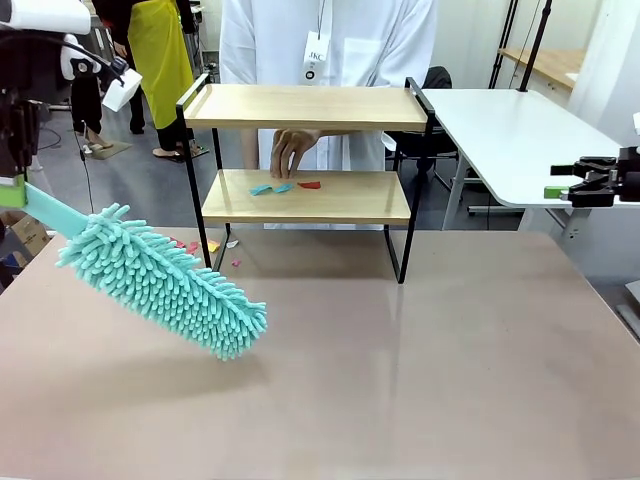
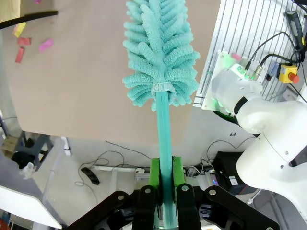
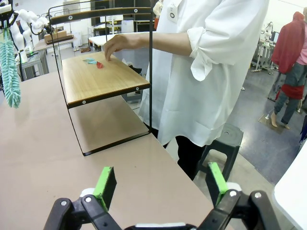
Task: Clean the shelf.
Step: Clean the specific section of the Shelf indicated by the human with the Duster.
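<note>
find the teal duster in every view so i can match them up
front view: duster on the left, slanting down over the brown table.
left wrist view: centre, head at the top, table behind it.
right wrist view: far left edge, above the same table.
shared landmark: the brown table.

Robotics lab — white coat (image 1: 250, 50), cabled robot arm (image 2: 268, 143)

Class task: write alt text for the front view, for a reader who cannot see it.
The left gripper holds a teal duster slanting over the table, to the front left of the two-tier wooden shelf. A person's hand is by coloured scraps on its lower board; the right gripper hangs open at the right edge.
</note>
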You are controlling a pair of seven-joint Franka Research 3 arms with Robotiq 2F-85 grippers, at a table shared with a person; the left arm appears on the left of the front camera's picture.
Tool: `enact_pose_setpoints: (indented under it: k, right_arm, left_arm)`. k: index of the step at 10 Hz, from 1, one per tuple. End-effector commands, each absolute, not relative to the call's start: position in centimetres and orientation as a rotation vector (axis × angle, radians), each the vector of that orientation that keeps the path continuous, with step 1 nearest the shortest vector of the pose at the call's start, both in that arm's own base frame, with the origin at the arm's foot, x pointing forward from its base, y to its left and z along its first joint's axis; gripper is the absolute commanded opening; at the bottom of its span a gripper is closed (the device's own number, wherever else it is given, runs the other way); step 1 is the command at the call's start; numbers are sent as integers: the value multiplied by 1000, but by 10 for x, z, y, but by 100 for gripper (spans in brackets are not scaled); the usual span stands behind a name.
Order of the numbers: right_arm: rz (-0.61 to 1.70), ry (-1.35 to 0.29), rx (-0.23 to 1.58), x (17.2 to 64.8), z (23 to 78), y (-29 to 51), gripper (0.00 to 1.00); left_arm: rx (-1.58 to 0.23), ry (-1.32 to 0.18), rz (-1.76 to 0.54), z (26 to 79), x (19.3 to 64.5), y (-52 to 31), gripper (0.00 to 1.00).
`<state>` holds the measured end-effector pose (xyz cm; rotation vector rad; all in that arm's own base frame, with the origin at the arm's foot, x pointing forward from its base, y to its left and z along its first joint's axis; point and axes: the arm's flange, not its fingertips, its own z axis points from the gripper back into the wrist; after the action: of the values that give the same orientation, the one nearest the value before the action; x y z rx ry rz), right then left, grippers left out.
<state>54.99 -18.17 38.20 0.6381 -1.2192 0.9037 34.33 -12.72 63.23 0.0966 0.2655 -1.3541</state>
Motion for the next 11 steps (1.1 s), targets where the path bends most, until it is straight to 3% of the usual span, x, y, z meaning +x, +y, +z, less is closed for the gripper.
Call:
enact_pose_setpoints:
  k: [1, 10, 11]
  right_arm:
    - [904, -1212, 633, 551, 386, -181, 100]
    - [904, -1212, 633, 551, 386, -181, 100]
    - [904, -1212, 633, 551, 386, -181, 100]
  left_arm:
    - [82, 261, -1360, 635, 339, -126, 13]
    - [97, 266, -1354, 632, 343, -127, 13]
    - [29, 191, -1393, 619, 340, -126, 13]
